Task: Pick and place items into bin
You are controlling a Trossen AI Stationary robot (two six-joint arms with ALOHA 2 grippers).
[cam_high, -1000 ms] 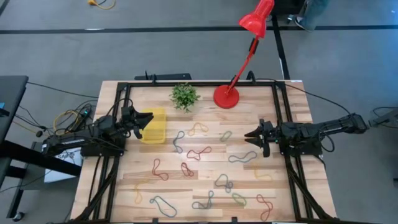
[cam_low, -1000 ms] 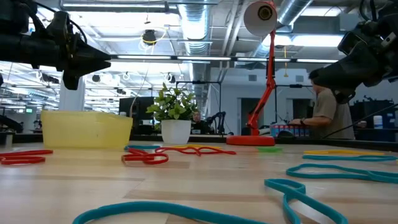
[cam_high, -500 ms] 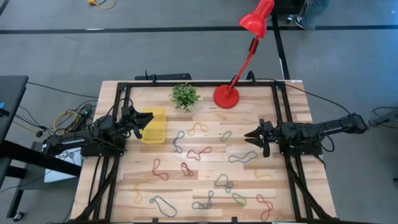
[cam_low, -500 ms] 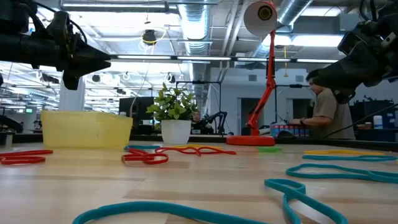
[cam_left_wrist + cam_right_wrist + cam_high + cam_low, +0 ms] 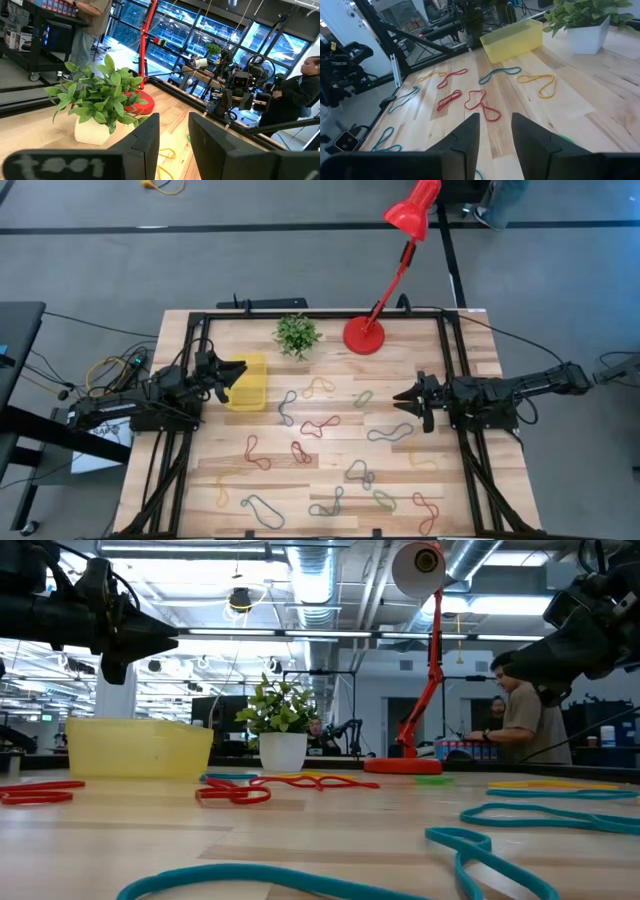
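Several thin loops in red, teal, yellow, green and grey lie flat and scattered over the wooden table, such as a red one (image 5: 257, 453), a teal one (image 5: 388, 433) and a yellow one (image 5: 318, 387). The shallow yellow bin (image 5: 250, 383) sits on the table's left part, also visible in the low view (image 5: 140, 745) and the right wrist view (image 5: 512, 36). My left gripper (image 5: 230, 380) hovers open above the bin's left edge, off the table (image 5: 165, 640). My right gripper (image 5: 398, 402) hangs open above the table's right side, with loops ahead of it (image 5: 495, 122).
A small potted plant (image 5: 296, 333) and the red lamp's base (image 5: 363, 335) stand near the far edge. Black frame rails (image 5: 455, 370) run along the table's sides. Cables (image 5: 110, 370) hang off the left. A person (image 5: 515, 720) stands in the room beyond.
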